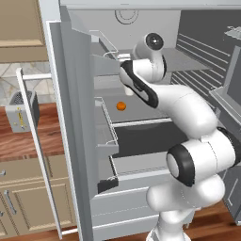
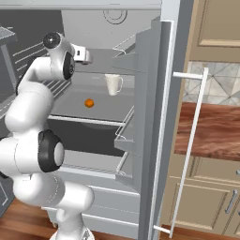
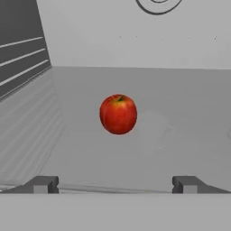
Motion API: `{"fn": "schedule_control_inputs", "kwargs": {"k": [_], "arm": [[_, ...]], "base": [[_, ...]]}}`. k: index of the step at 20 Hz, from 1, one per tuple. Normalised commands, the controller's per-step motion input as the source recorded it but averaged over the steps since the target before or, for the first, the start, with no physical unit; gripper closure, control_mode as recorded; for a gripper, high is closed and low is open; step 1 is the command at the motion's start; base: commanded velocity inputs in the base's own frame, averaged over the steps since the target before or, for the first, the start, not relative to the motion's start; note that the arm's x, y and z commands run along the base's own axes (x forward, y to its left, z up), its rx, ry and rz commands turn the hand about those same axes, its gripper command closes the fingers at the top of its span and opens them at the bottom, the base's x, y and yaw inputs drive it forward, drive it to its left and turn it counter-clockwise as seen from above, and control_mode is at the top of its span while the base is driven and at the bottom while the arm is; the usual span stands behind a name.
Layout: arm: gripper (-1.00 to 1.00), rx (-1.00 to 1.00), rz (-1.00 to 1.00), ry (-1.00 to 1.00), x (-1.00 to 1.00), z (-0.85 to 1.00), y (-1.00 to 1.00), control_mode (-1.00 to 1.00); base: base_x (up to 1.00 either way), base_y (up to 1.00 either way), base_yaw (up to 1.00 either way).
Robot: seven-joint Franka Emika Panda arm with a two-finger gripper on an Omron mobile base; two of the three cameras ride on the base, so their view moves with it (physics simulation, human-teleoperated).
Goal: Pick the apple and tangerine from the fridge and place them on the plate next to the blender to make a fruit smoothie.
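Observation:
In the hand view a glossy red apple [image 3: 118,114] rests on an upper grey shelf of the open fridge [image 1: 70,117], straight ahead of my gripper [image 3: 116,185]. The gripper is open, and its two dark fingertips [image 3: 43,184] stand wide apart, short of the apple, with nothing between them. One shelf lower lies the small orange tangerine [image 1: 121,106] [image 2: 89,103]. My arm reaches into the upper compartment, and my hand [image 2: 82,54] sits above that lower shelf. The plate and the blender are out of view.
A white mug [image 2: 113,84] stands on the tangerine's shelf, behind and to the right of it. The fridge doors hang open on both sides, each with a long bar handle [image 1: 35,141] [image 2: 190,145]. A boxy silver appliance [image 1: 21,112] sits on the wooden counter at left.

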Motion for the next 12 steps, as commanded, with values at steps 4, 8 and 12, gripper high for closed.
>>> {"fn": "schedule_control_inputs", "kwargs": {"k": [4,8,12], "arm": [[-1.0,0.0,0.0,0.0,0.45,-0.07,0.03,-1.0],[-1.0,0.0,0.0,0.0,0.45,-0.09,0.06,-1.0],[-1.0,0.0,0.0,0.01,0.42,-0.07,0.1,-1.0]], "base": [[0.0,0.0,0.0],[0.0,0.0,0.0],[0.0,0.0,0.0]]}}
